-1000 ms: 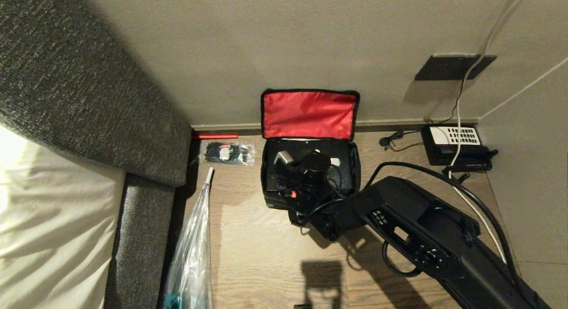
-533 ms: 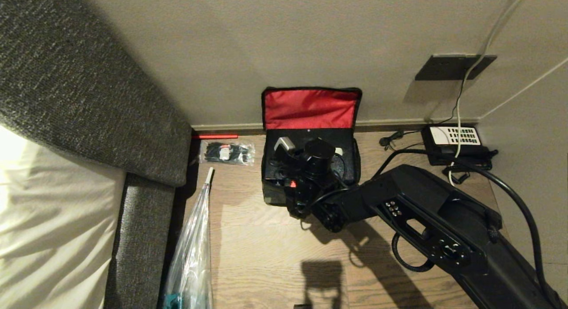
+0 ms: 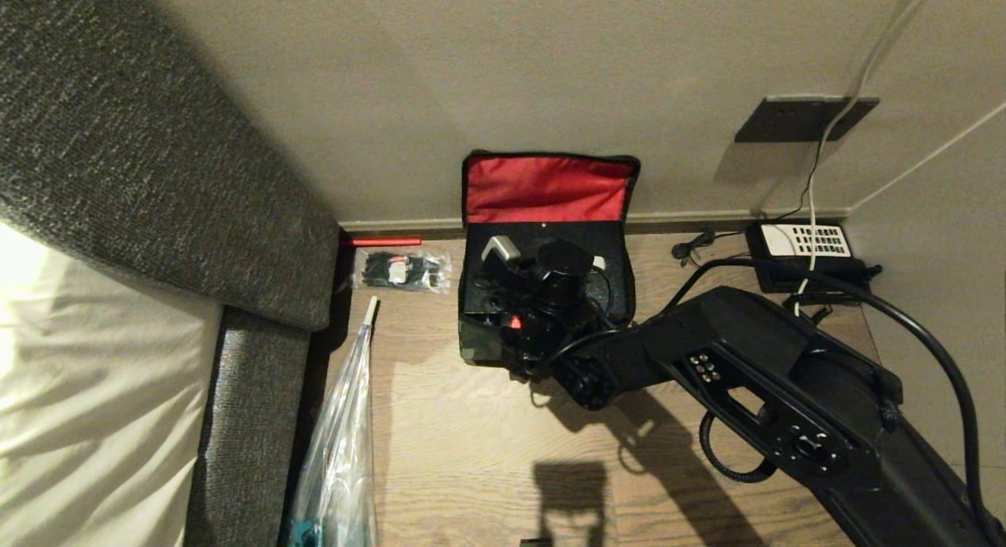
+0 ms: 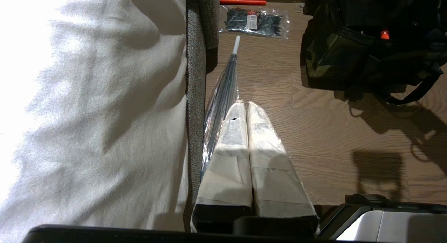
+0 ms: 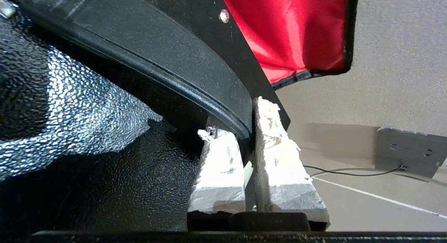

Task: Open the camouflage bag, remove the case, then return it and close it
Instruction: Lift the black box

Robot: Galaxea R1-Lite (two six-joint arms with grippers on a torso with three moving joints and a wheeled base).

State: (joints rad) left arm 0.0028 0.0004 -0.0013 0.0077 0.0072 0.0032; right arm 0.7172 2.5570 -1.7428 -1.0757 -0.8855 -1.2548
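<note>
We see the case (image 3: 550,284), black & hard-shelled, sitting inside the open camouflage bag (image 3: 481,344), its far edge tipped up above the bag's rim. The bag stands on the wood floor (image 3: 471,453) right against the wall (image 3: 550,60), w/ its red-lined lid (image 3: 546,189) flipped up & leaning on that wall. A small red latch (image 3: 515,322) shows on the case's near side, a grey handle bar (image 3: 500,250) toward the wall side.

The right gripper (image 5: 249,131) is down in the bag's opening; in the right wrist view its white padded fingers (image 5: 220,166) are pinching the case's curved black rim, nearly shut on it, w/ the red lid just behind. The right arm (image 3: 747,390) reaches in from the bag's right.

Left of the bag, near the wall, lies a clear packet of black cable ties (image 3: 401,270), & a red stick (image 3: 381,241) along the skirting. Farther left of the bag are a wrapped umbrella (image 3: 342,437) and the grey bed frame (image 3: 244,421) w/ white bedding (image 3: 86,405). Right of the bag, by the wall, sits a black telephone (image 3: 809,252) w/ white keypad & cords.

The left gripper (image 4: 246,107) hangs well left of the bag, above the umbrella, fingers pressed together, holding nothing.
</note>
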